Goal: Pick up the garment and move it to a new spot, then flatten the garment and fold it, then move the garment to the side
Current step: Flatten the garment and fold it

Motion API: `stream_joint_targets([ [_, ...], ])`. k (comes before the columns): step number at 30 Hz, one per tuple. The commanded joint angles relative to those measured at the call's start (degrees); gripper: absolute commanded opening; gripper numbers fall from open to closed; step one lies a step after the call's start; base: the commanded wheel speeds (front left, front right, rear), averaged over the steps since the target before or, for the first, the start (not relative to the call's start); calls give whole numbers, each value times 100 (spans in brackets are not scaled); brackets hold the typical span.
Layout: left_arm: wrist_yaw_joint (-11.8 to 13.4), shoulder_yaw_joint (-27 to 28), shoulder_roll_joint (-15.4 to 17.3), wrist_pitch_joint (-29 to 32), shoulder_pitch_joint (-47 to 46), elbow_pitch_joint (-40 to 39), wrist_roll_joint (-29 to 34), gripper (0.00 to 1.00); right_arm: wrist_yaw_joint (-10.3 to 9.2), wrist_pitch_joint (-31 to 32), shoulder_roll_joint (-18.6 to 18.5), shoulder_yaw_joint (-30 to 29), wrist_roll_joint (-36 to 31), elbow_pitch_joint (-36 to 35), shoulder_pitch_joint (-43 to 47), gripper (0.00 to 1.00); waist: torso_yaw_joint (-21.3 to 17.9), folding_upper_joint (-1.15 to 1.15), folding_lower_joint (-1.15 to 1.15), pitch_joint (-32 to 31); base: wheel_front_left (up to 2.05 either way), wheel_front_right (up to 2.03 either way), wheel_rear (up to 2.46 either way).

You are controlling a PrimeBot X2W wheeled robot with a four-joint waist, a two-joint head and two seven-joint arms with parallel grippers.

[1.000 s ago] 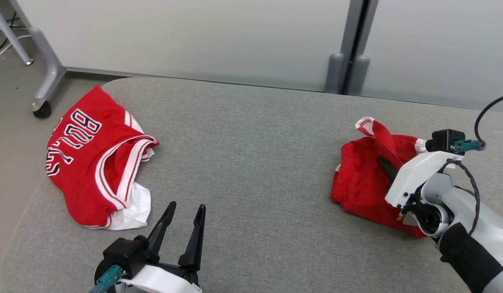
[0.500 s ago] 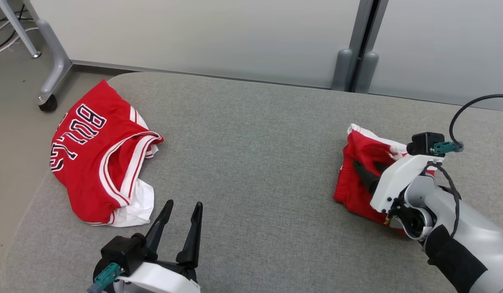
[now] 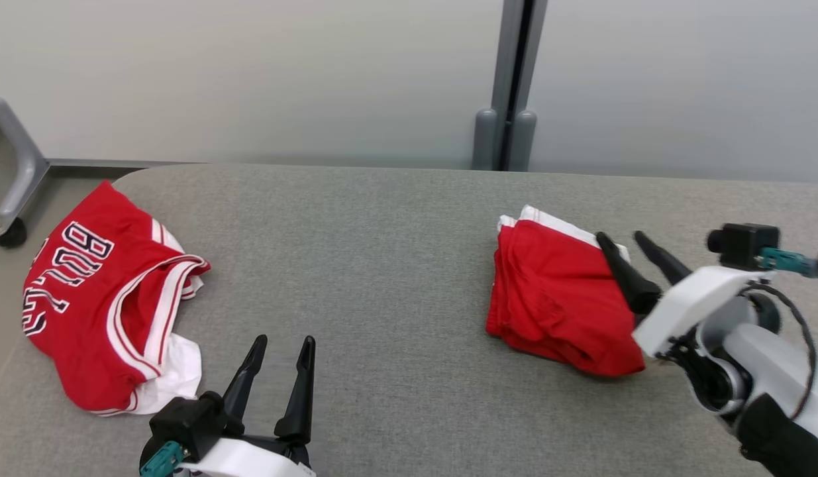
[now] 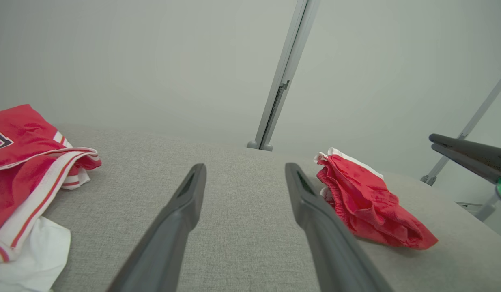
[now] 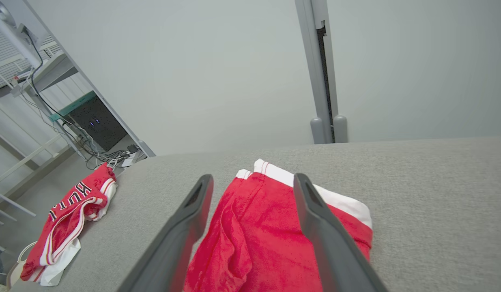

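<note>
Head view: found folded red shorts (image 3: 554, 298) at 3 o'clock on grey table (image 3: 395, 232), right gripper (image 3: 619, 235) over them, jaws wide, empty; left gripper (image 3: 284, 340) at 6 o'clock likewise. Judged side placement done; needed clean withdrawal next.

Grey padded table (image 3: 395, 218) — folded red garment (image 3: 554, 298) lies right, red jersey (image 3: 97, 298) left.

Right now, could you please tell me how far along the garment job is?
Done: the red shorts lie folded on the table. In hand: nothing; the right gripper stands open over them, the left gripper open. Left: perhaps shifting them aside; the jersey lies crumpled.
</note>
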Motion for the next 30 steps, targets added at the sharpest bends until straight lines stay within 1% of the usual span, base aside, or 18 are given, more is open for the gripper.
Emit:
stream_joint_targets([
  [1,22,42,0,0,90,-26,35,100,2,-98,-131,-107,-61,-75,157,100,-98,0,0,-42,0,0,0],
  [4,1,106,-26,-1,115,-87,74,100,2,-190,-377,-549,-290,-327,497,100,-193,0,0,-36,0,0,0],
  [6,-15,162,-48,-1,154,-127,96,100,3,-190,-483,-1245,-671,-609,777,100,-244,0,0,-23,0,0,0],
  [7,-27,191,-61,-1,178,-142,117,100,2,-188,-477,-1615,-882,-736,1037,100,-268,0,0,-25,0,0,0],
  [9,-52,272,-87,-1,221,-179,161,100,3,-187,-365,-2354,-1380,-1064,1611,100,-306,0,0,-32,0,0,0],
  [12,-71,408,-114,-1,257,-232,228,100,3,-190,-91,-3420,-2142,-1542,2353,100,-373,0,0,-30,0,0,0],
  [14,-102,478,-131,-1,304,-255,284,100,3,-190,174,-3932,-2611,-1752,2821,100,-408,0,0,-17,0,0,0],
  [16,-120,536,-148,0,306,-265,344,100,3,-190,422,-4227,-3007,-1882,3112,100,-428,0,0,0,0,0,0],
  [18,-168,575,-171,-1,301,-270,391,100,3,-190,597,-4400,-3296,-1930,3238,100,-435,0,0,18,0,0,0],
  [22,-228,602,-221,-1,236,-260,479,100,3,-126,790,-4465,-3672,-1604,3099,100,-357,0,0,58,0,0,0],
  [23,-241,612,-238,-1,220,-254,497,100,3,-56,829,-4463,-3737,-1473,3000,55,-317,0,0,69,0,0,0],
  [24,-254,620,-251,0,213,-243,502,100,3,-7,859,-4421,-3805,-1355,2887,25,-270,0,0,81,0,0,0],
  [25,-266,627,-272,-1,201,-239,518,100,2,48,892,-4387,-3826,-1216,2773,0,-215,0,0,98,0,0,0],
  [30,-333,651,-330,-1,143,-183,580,100,2,321,969,-4067,-3925,-245,2067,0,116,0,0,199,0,0,0],
])
